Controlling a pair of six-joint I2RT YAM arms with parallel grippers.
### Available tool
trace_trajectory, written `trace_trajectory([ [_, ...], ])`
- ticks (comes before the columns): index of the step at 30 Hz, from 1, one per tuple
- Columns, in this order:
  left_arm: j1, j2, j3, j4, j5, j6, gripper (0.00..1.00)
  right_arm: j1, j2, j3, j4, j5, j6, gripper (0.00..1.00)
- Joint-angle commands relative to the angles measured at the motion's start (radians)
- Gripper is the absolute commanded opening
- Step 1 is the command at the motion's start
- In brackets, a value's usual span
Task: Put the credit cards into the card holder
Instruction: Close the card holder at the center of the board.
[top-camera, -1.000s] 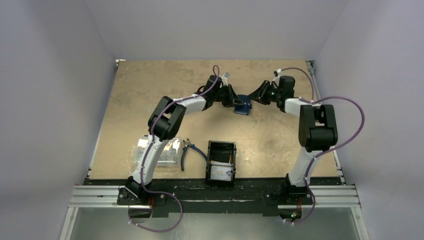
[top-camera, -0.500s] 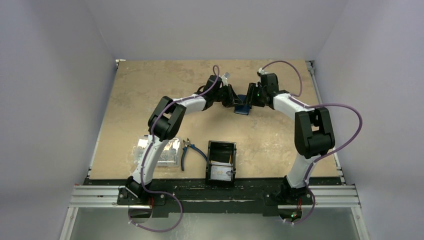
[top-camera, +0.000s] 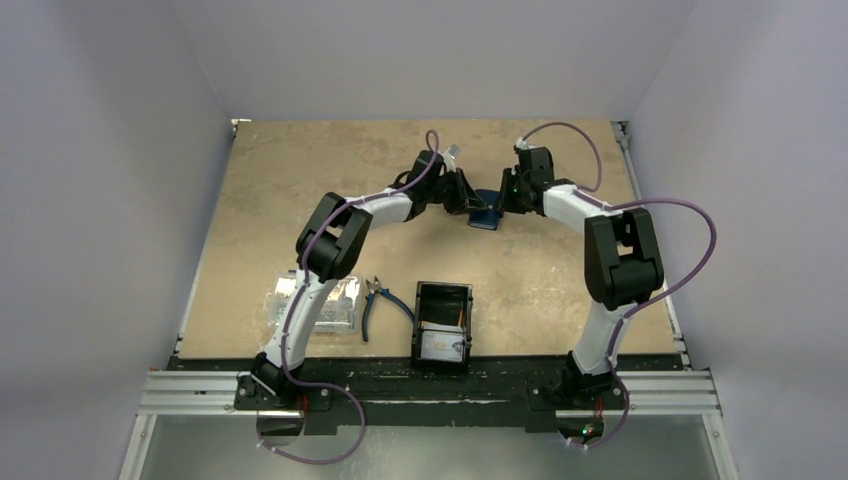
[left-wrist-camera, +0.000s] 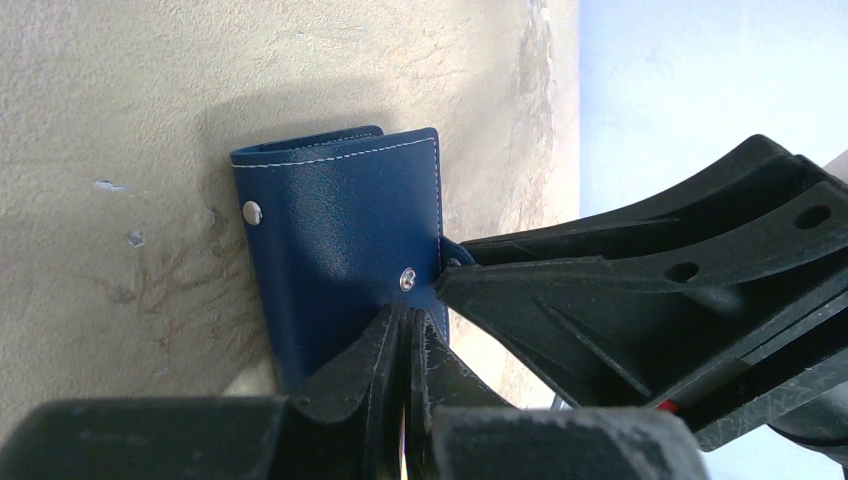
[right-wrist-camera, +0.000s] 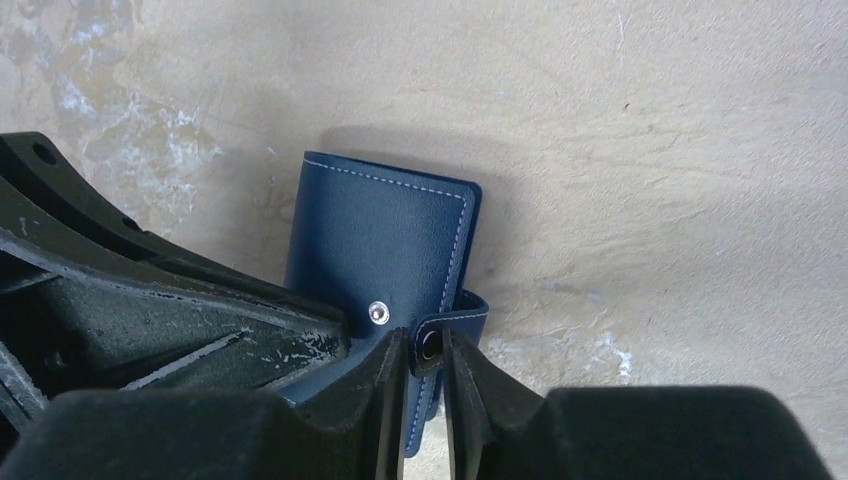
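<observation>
The navy card holder (top-camera: 487, 211) is at the far middle of the table, folded, held in my left gripper. My left gripper (left-wrist-camera: 408, 318) is shut on its lower edge beside a snap stud. My right gripper (right-wrist-camera: 428, 345) is closing on the card holder's snap strap (right-wrist-camera: 450, 318), which sticks out from the folded card holder (right-wrist-camera: 380, 235). The card holder (left-wrist-camera: 340, 235) stands tilted against the table. The right gripper's fingers (left-wrist-camera: 640, 300) show in the left wrist view. A white credit card (top-camera: 443, 346) lies in the black tray (top-camera: 419, 322) near the front, with an orange-yellow card edge (top-camera: 461, 316) beside it.
Blue-handled pliers (top-camera: 380, 300) lie left of the black tray. A clear plastic box (top-camera: 315, 305) sits at the front left, partly under the left arm. The left gripper's fingers (right-wrist-camera: 150, 300) fill the left of the right wrist view.
My right arm has turned its gripper at the card holder and is now closing it on the snap strap. The left gripper and the card holder have stayed in place.
</observation>
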Motion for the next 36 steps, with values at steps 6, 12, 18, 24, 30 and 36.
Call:
trace_trajectory([
  [6, -0.02, 0.025, -0.018, -0.042, -0.01, 0.041, 0.0, 0.002, -0.028, 0.027, 0.016, -0.031, 0.022, 0.03],
  [12, -0.019, 0.027, -0.023, -0.042, -0.008, 0.043, 0.0, -0.046, -0.075, -0.032, 0.082, -0.149, 0.053, 0.0],
  [18, -0.02, 0.028, -0.026, -0.031, -0.006, 0.038, 0.0, -0.166, -0.069, -0.137, 0.249, -0.425, 0.149, 0.08],
  [24, -0.02, 0.031, -0.024, -0.024, -0.001, 0.029, 0.0, -0.174, -0.004, -0.13, 0.286, -0.512, 0.169, 0.03],
  [30, -0.02, 0.03, -0.023, -0.026, 0.0, 0.032, 0.0, -0.184, 0.012, -0.156, 0.358, -0.582, 0.22, 0.12],
  [36, -0.021, 0.035, -0.019, -0.024, 0.003, 0.029, 0.0, -0.193, 0.033, -0.181, 0.444, -0.654, 0.279, 0.0],
])
